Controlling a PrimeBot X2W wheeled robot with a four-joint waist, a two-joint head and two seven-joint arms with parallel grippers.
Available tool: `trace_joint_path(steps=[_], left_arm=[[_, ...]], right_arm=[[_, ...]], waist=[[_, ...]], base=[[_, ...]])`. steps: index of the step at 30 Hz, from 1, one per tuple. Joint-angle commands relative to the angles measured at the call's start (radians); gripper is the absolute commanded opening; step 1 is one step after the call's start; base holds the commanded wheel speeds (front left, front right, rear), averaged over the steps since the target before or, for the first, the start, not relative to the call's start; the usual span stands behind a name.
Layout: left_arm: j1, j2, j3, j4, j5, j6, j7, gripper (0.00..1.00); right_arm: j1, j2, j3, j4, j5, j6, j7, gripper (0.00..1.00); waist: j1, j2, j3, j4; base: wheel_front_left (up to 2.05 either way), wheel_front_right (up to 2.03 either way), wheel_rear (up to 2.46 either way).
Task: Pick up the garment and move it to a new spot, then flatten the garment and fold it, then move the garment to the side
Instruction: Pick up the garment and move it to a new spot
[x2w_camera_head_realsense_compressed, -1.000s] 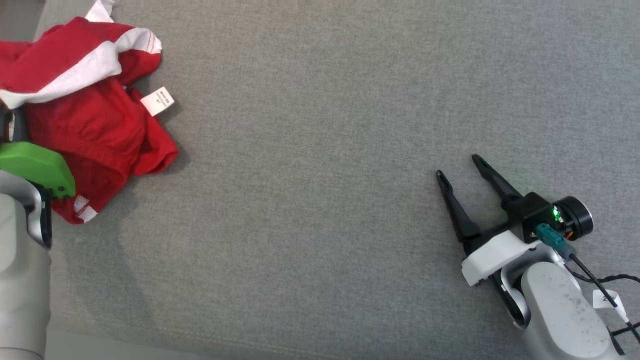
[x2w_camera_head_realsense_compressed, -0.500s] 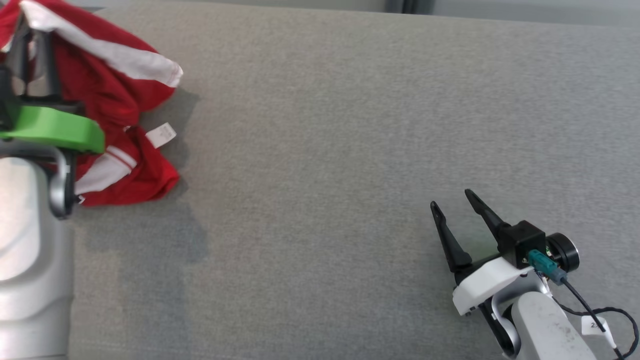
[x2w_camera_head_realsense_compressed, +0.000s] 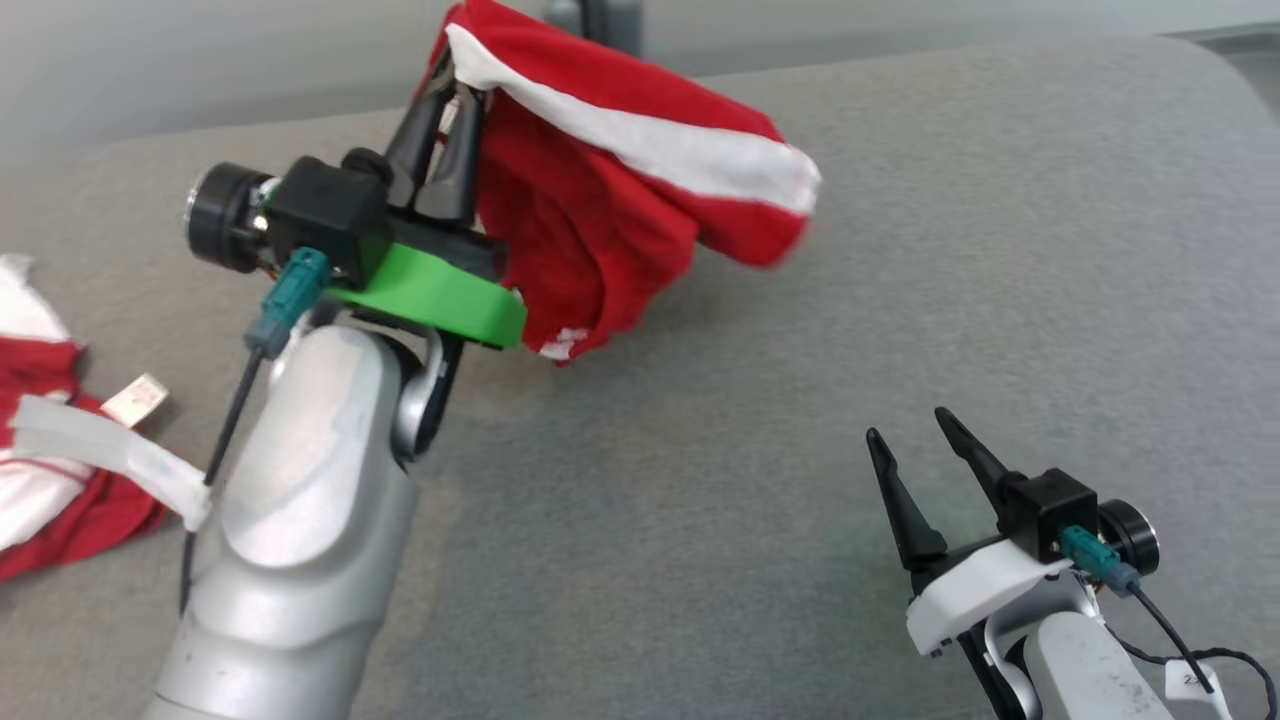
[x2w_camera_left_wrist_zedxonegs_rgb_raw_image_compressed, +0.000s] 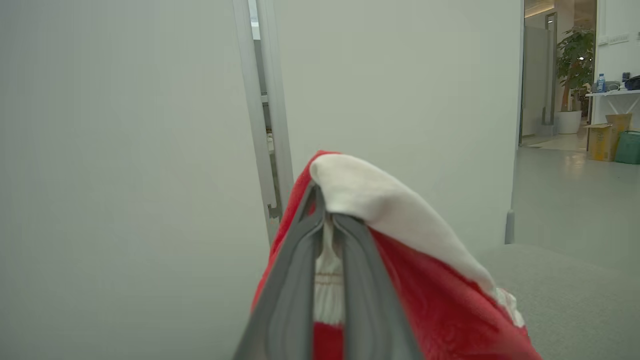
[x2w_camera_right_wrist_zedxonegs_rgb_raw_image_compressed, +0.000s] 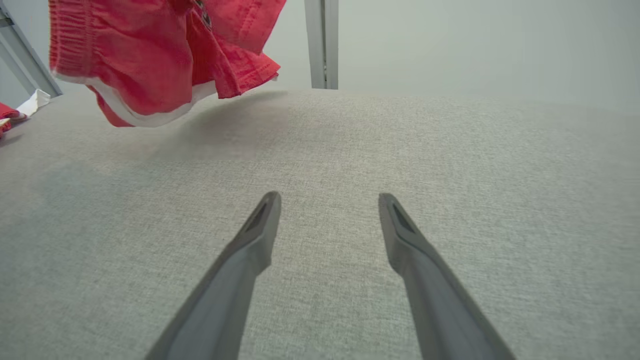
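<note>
Move step: L gripper (x2w_camera_head_realsense_compressed: 452, 88) clamps red-white cloth shorts (x2w_camera_head_realsense_compressed: 600, 200) aloft, far edge of grey fabric worktop (x2w_camera_head_realsense_compressed: 700, 450).
Next: lower to centre; R gripper (x2w_camera_head_realsense_compressed: 910, 425) fingers apart, empty.

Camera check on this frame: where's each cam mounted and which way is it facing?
Head view: on the head, looking forward and down at the grey padded surface; left gripper holds up the red garment, right gripper open at lower right.
Left wrist view: on the left wrist, facing a pale wall; its shut fingers pinch the garment.
Right wrist view: low over the surface, looking along its spread fingers.
Shared: head and right wrist views both show the garment hanging clear of the surface.
</note>
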Motion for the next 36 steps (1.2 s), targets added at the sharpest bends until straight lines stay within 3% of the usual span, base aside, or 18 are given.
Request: trace_joint_path(steps=[1, 6, 7, 8, 9, 20, 29, 36], left_arm=[[0.026, -0.006, -0.008, 0.006, -0.014, -0.003, -0.001, 0.0], [0.08, -0.021, -0.022, 0.058, -0.038, -0.002, -0.001, 0.0], [0.098, -0.023, -0.014, 0.069, -0.038, 0.004, -0.001, 0.32], [0.115, -0.024, -0.011, 0.084, -0.031, 0.007, -0.001, 0.77], [0.137, -0.025, 0.0, 0.099, -0.025, 0.016, -0.001, 1.0], [0.429, -0.007, 0.192, 0.134, 0.047, 0.082, -0.001, 1.0], [0.608, -0.02, 0.305, 0.029, 0.086, 0.068, -0.001, 1.0], [0.701, -0.027, 0.311, -0.03, 0.101, 0.044, -0.001, 1.0]], right_arm=[[0.013, -0.001, -0.003, -0.002, 0.006, -0.002, 0.0, 1.0], [0.019, 0.001, -0.006, -0.005, 0.007, -0.002, 0.0, 1.0], [0.019, 0.001, -0.008, -0.006, 0.005, -0.002, 0.0, 1.0], [0.019, 0.001, -0.01, -0.006, 0.005, -0.002, 0.0, 1.0], [0.019, 0.002, -0.011, -0.007, 0.009, -0.002, 0.0, 1.0], [0.047, 0.001, -0.022, 0.004, 0.021, -0.002, 0.0, 1.0], [0.085, 0.001, -0.02, 0.016, 0.03, -0.002, 0.0, 1.0], [0.098, 0.001, -0.009, 0.03, 0.033, -0.002, 0.0, 1.0]], waist=[[0.0, -0.0001, -0.022, -0.11], [0.0, -0.0001, -0.017, -0.146], [0.0, -0.0001, -0.016, -0.148], [0.0, -0.0001, -0.016, -0.149], [0.0, -0.0001, -0.016, -0.149], [0.0, -0.0001, -0.067, -0.088], [0.0, -0.0001, -0.134, -0.037], [0.0, -0.0001, -0.148, -0.019]], base=[[0.0, 0.0, 0.0], [0.0, 0.0, 0.0], [0.0, 0.0, 0.0], [0.0, 0.0, 0.0], [0.0, 0.0, 0.0], [0.0, 0.0, 0.0], [0.0, 0.0, 0.0], [0.0, 0.0, 0.0]])
